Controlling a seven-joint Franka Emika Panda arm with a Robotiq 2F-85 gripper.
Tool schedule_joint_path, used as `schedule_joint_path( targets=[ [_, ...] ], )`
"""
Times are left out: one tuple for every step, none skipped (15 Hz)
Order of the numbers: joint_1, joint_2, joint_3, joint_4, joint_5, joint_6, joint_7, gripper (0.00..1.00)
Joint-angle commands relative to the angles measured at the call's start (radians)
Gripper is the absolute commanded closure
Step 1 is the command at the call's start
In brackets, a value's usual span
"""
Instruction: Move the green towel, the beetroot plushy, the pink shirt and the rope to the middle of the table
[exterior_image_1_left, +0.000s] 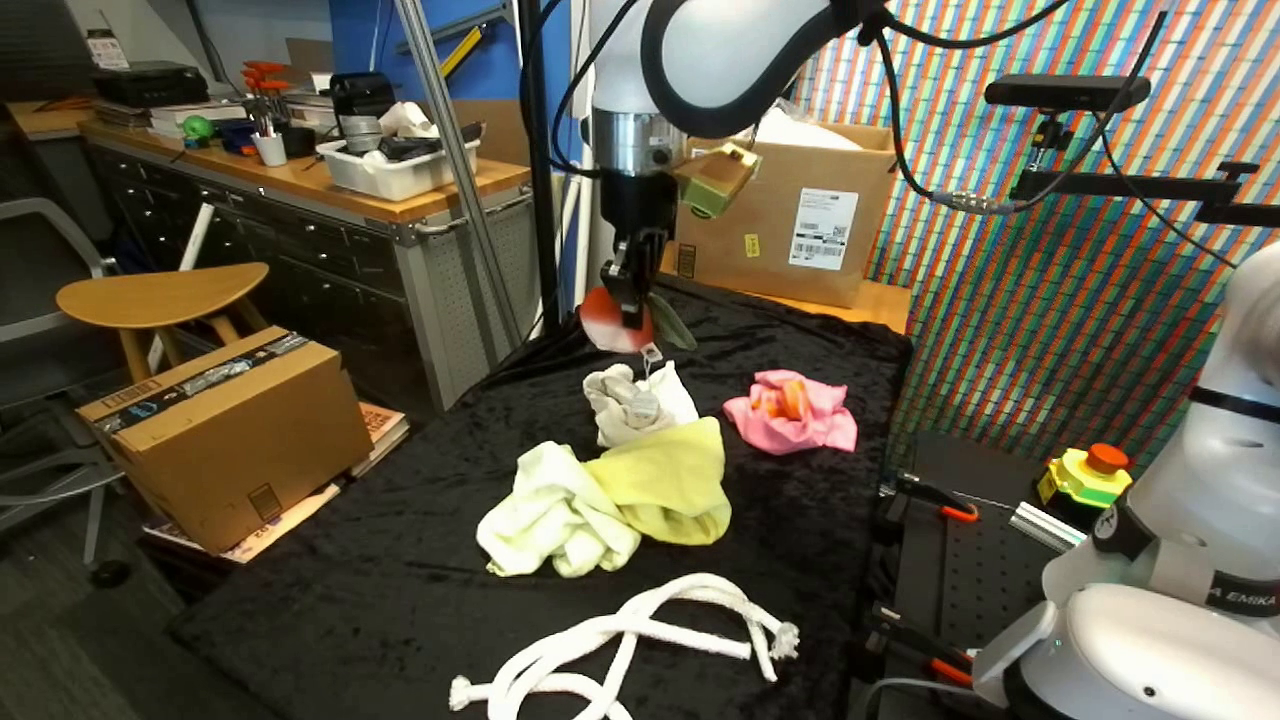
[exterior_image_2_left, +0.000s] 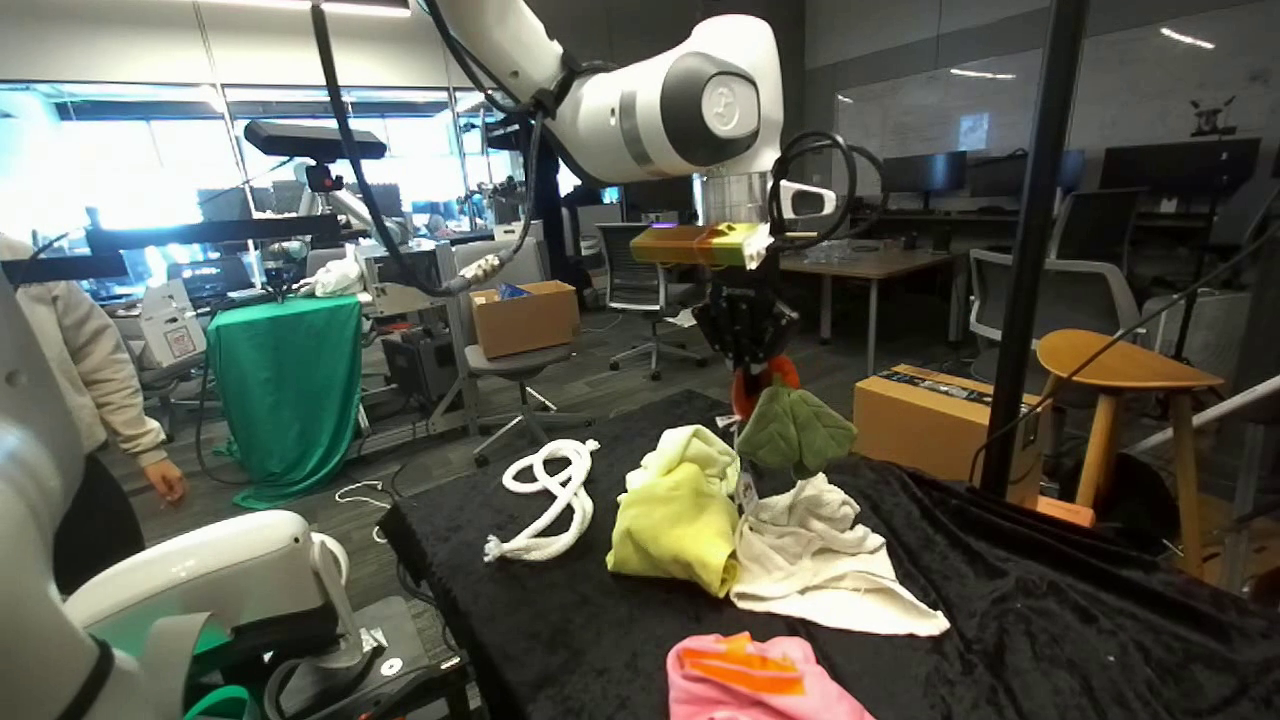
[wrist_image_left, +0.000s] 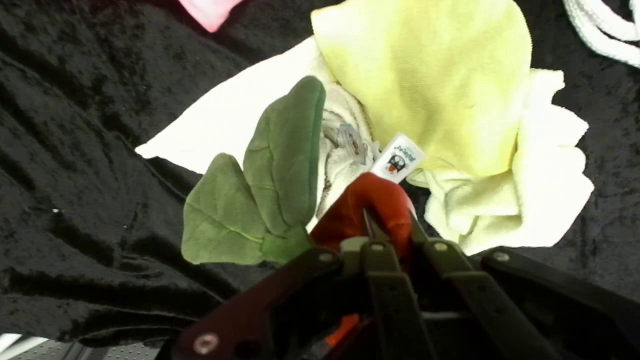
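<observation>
White rope (exterior_image_1_left: 620, 622): thick cord, loosely looped, ends frayed; on the black-covered table (exterior_image_1_left: 380, 610), at its near end from where I stand, apart from the cloths.
Pale yellow cloth (exterior_image_1_left: 550, 515): crumpled, next along.
Green towel (exterior_image_1_left: 675, 485): lime, bunched, touching the pale yellow cloth and overlapping the off-white cloth (exterior_image_2_left: 820, 560).
Pink shirt (exterior_image_1_left: 785, 430): bundled, orange showing in its folds; near the green towel, apart from it.
Off-white cloth: rumpled, one corner spread flat.
Beetroot plushy (exterior_image_2_left: 790, 425): red, green leaves, white tag (wrist_image_left: 397, 160) attached; aloft near the off-white cloth.
Gripper (wrist_image_left: 392, 227): jaws closed on the beetroot plushy's red body.
Cardboard box (exterior_image_1_left: 765, 215): past the table's far end, white label (exterior_image_1_left: 825, 228) on its side.
Striped sheet (exterior_image_1_left: 990, 330): many-coloured, upright behind the cardboard box.
</observation>
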Motion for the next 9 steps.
schedule_joint_path(
  targets=[
    [0.022,0.001,0.013,-0.027,-0.037,0.069,0.039,0.95],
    [0.025,0.015,0.012,-0.021,-0.045,0.078,0.052,0.95],
    [0.027,0.026,0.009,-0.018,-0.062,0.084,0.067,0.95],
    [0.026,0.038,0.005,-0.014,-0.073,0.082,0.082,0.95],
    [0.024,0.048,0.002,-0.015,-0.081,0.085,0.093,0.95],
    [0.024,0.054,-0.001,-0.021,-0.085,0.085,0.097,0.95],
    [0.023,0.06,-0.003,-0.026,-0.086,0.085,0.099,0.95],
    [0.024,0.065,-0.004,-0.032,-0.089,0.087,0.1,0.95],
    [0.023,0.07,-0.005,-0.038,-0.083,0.092,0.098,0.94]
  ],
)
